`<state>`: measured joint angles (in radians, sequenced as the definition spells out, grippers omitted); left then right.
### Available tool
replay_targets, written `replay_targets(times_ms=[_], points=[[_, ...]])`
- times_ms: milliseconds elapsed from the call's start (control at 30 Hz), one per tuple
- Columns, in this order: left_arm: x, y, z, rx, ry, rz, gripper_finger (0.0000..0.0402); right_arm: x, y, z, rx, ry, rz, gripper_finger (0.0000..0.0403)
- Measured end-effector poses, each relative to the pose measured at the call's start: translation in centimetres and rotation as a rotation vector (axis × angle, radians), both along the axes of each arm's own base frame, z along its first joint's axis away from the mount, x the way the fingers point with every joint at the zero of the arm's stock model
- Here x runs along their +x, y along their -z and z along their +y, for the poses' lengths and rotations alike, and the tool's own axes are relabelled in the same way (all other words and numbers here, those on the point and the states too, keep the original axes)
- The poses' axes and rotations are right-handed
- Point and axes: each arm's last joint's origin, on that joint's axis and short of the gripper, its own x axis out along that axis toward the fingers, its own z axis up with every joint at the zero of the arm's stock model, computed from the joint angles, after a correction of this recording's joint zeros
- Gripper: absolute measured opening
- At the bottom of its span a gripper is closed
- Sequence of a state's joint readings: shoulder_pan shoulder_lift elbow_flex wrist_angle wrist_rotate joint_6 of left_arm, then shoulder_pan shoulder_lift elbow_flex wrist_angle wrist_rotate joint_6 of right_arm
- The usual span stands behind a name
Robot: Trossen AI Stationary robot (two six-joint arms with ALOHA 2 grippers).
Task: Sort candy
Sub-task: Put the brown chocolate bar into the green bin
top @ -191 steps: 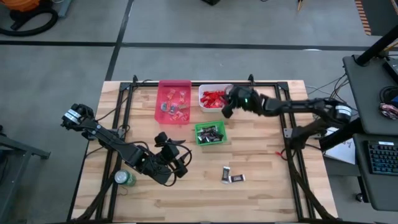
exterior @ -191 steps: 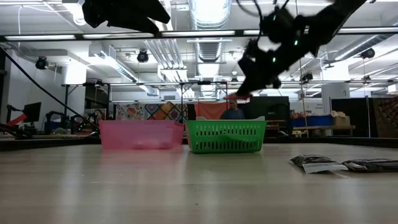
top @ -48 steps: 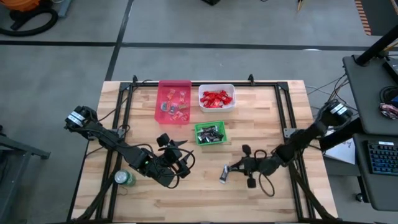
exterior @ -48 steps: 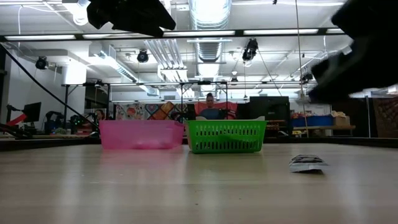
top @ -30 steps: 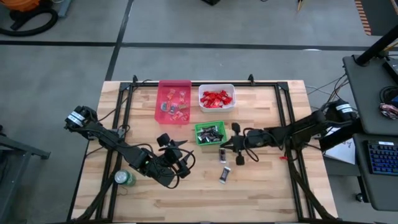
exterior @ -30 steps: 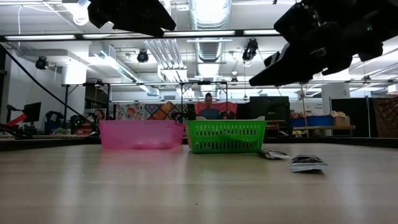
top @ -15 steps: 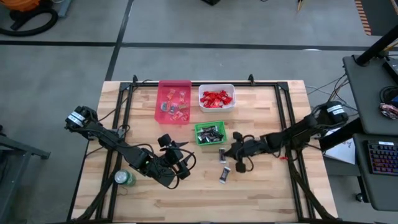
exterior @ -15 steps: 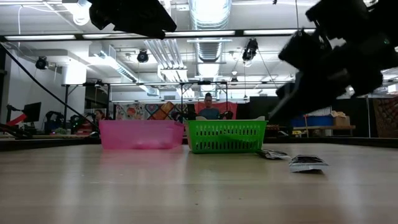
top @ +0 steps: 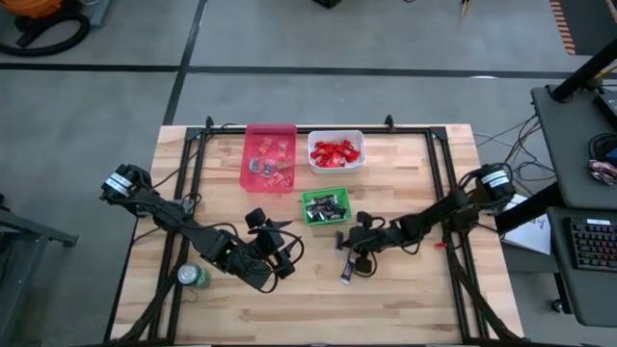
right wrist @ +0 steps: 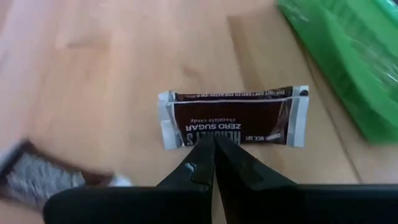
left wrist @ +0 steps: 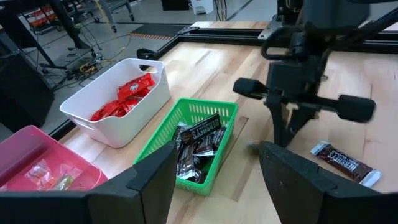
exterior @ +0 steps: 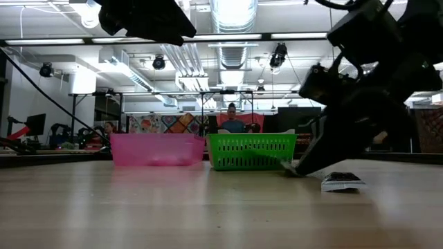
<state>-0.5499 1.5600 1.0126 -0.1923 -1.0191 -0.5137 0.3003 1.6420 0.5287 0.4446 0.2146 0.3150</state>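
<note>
Right gripper is low over the wooden table, just in front of the green bin, fingers pressed together with a candy bar's edge between them. In the right wrist view the closed fingertips grip the near edge of a dark brown candy bar with white crimped ends, label reading "ZERO SUGAR". A second dark-wrapped bar lies a little nearer the front edge of the table, apart from the first — in the low view it shows as a flat packet on the tabletop beside the lowered arm. Left gripper hangs above the table at front left, fingers half open and empty; through its wrist camera the two fingers frame the bins. Green bin holds a pile of dark black-and-silver wrapped candies. White bin, behind the green one, holds red-wrapped candies. Pink bin, to the left of the white one, holds a few mixed pieces — too small to identify. A green round can stands near the front-left corner, beside the left arm. In the low view a person shows far behind the bins.
</note>
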Motion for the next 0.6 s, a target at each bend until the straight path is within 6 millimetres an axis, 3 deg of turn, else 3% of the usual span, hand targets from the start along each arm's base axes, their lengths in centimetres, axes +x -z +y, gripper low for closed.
replay_targets(times_ms=[167, 267, 433, 600], points=[[0.0, 0.0, 0.0, -0.008, 0.012, 0.007, 0.0210, 2.5, -1.4, 2.2, 0.017, -0.079, -0.061, 0.0009], [0.0, 0.1, 0.0, -0.011, 0.016, 0.010, 0.0210, 3.4, -2.2, 2.5, -0.014, -0.088, -0.044, 0.0009], [0.5, 1.2, -0.5, -0.049, 0.074, 0.050, 0.0210, 3.8, -3.4, 2.4, -0.115, -0.088, 0.022, 0.0009], [1.4, 4.0, -1.2, -0.039, 0.108, 0.133, 0.0206, 3.2, -3.4, 2.1, -0.148, -0.071, 0.088, 0.0009]])
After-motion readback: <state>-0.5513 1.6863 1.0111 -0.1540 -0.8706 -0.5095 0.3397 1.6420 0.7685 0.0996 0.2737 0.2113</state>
